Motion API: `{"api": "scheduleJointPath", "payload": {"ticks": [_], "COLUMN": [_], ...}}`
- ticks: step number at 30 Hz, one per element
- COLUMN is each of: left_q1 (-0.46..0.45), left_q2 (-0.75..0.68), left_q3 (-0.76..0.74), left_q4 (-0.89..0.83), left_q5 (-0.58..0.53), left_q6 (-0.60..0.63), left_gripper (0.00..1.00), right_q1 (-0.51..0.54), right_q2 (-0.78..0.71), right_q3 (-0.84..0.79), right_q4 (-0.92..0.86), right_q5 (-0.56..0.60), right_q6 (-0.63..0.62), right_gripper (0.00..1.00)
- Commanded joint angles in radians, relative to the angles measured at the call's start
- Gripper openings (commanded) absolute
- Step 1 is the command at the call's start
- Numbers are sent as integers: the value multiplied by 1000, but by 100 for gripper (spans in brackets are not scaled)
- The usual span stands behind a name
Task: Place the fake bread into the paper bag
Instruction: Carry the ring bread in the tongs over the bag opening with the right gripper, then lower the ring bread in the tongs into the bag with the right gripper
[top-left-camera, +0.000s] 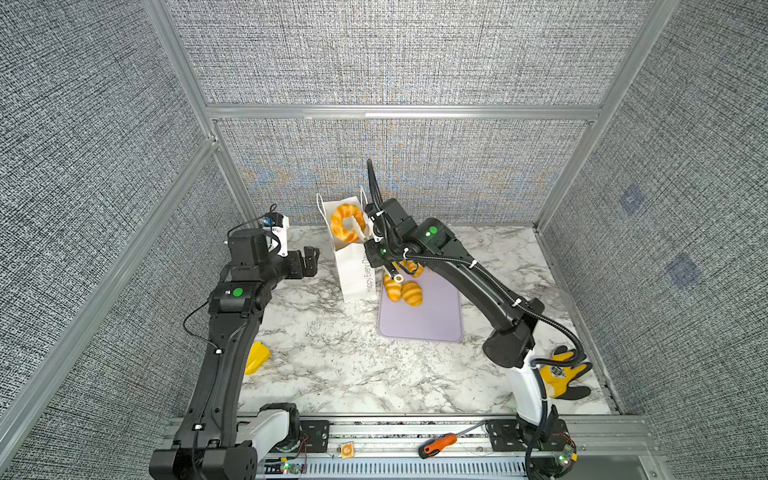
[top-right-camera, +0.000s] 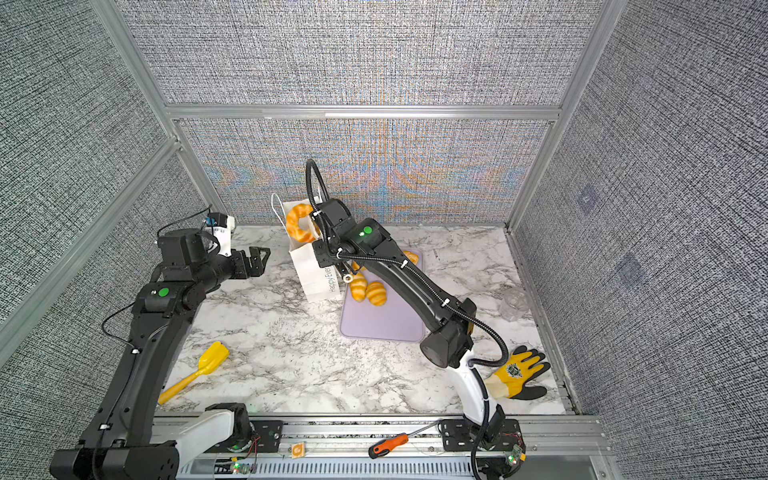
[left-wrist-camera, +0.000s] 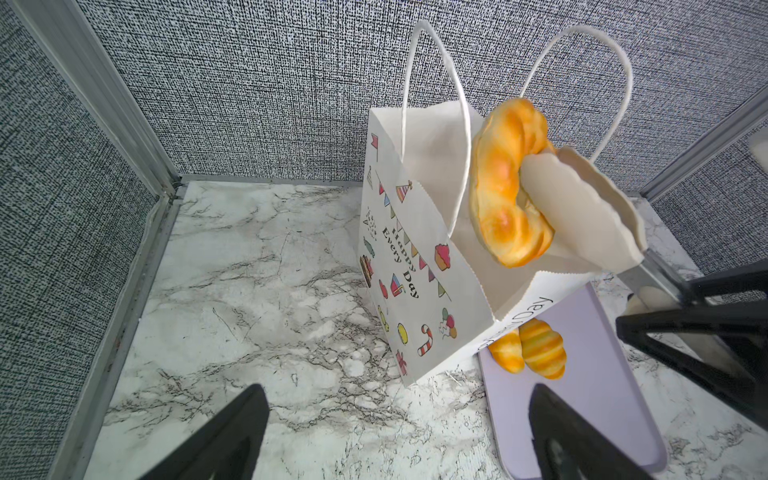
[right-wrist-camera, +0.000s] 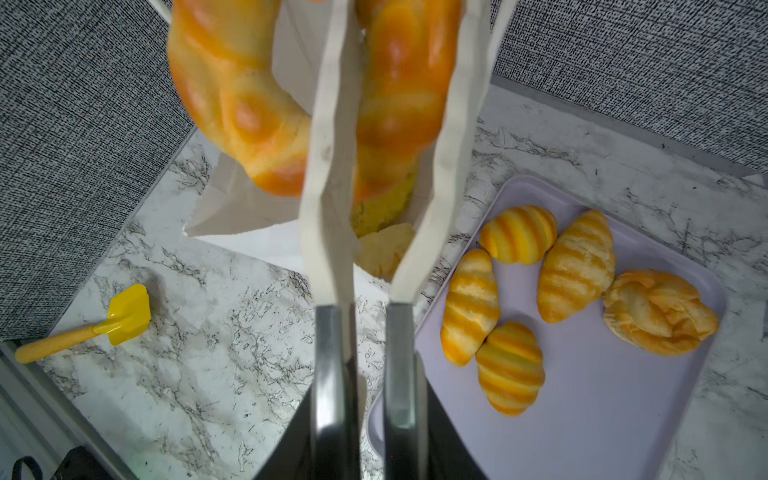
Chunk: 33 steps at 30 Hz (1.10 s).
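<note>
While the right pincer (left-wrist-camera: 544, 160) hangs over the paper bag (left-wrist-camera: 415, 270), its long cream fingers (right-wrist-camera: 328, 166) stand narrowly apart, closed on one limb of the ring pastry (left-wrist-camera: 494, 199). One finger passes through the ring's hole. The fingertips are cut off at the frame edge in the right wrist view. The ring is clear of the tabletop (top-left-camera: 332, 365), just above the bag's open mouth and overlapping its rim; can't tell if it touches the paper. The bag is upright, handles up. Down inside the bag a pale flaky piece (right-wrist-camera: 386, 249) shows, mostly hidden by fingers and ring, kind unclear. Just beside the bag lies the lilac tray (right-wrist-camera: 602, 395); touching or not, hard to say. On it are four croissants (right-wrist-camera: 575, 266) and one twisted piece (right-wrist-camera: 660, 318). In both top views the right arm covers most of these, and only two croissants show whole. On the bag's far side from the tray, the left pincer (top-left-camera: 309, 262) is spread wide, nothing in it, off the tabletop. Well away from the bag lies a yellow scoop (top-right-camera: 214, 357), largely hidden by the left arm in a top view.
</note>
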Motion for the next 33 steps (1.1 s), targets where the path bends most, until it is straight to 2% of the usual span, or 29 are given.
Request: {"api": "scheduleJointPath", "payload": {"ticks": [1, 6, 14, 19, 33], "left_q1": [2, 0, 0, 0, 0], "left_q2": [2, -3, -1, -1, 8], "left_q3": [13, 16, 21, 23, 26], "left_q4": [-3, -5, -15, -16, -34], "left_q5": [5, 12, 34, 37, 31], "left_q6": [6, 17, 19, 16, 21], "left_gripper": [99, 99, 99, 99, 99], "right_q1": [1, 1, 0, 0, -4], "right_q2": [-2, -11, 5, 34, 15], "right_q3": [20, 31, 42, 91, 96], "right_q4": [-15, -21, -64, -107, -189], "right_q5": [41, 41, 80, 89, 145], "right_q6": [-10, -13, -23, -25, -44], "right_gripper": [37, 44, 47, 53, 63]}}
